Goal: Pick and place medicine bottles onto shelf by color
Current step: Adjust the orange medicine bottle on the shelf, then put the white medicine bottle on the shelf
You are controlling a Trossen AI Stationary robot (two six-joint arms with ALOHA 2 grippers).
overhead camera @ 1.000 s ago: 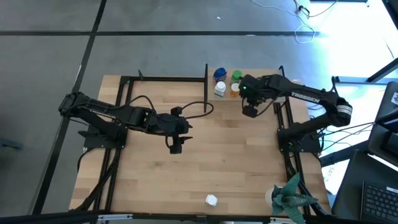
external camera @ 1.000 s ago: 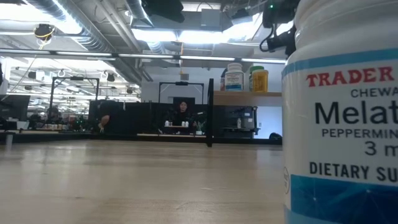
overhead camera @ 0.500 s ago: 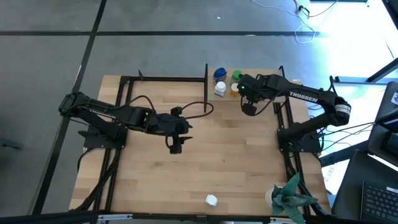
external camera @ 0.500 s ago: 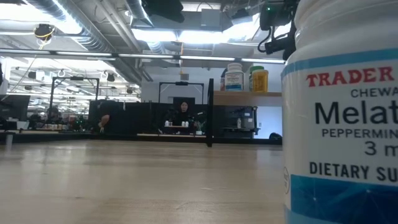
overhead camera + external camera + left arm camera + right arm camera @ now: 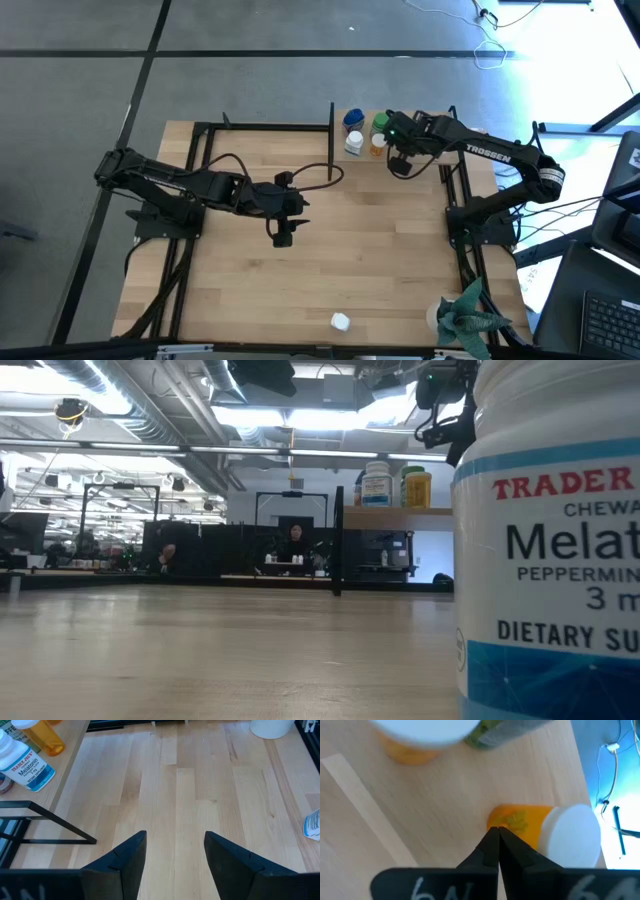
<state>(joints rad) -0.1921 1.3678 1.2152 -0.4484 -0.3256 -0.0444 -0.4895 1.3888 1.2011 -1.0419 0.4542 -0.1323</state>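
Over the shelf (image 5: pixel 415 128) at the worktop's far edge, your right pincer (image 5: pixel 399 166) hangs pressed together and empty beside five shelved bottles (image 5: pixel 364 133); left pincer (image 5: pixel 281 238) parted mid-worktop; next, fetch the white bottle (image 5: pixel 340 321) near the front edge.

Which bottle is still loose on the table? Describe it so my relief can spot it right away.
Start at the big wooden table and go to its near edge, left of the green paper plant. The small white bottle sits there alone on bare wood, while every other bottle is clustered on the shelf at the far edge.
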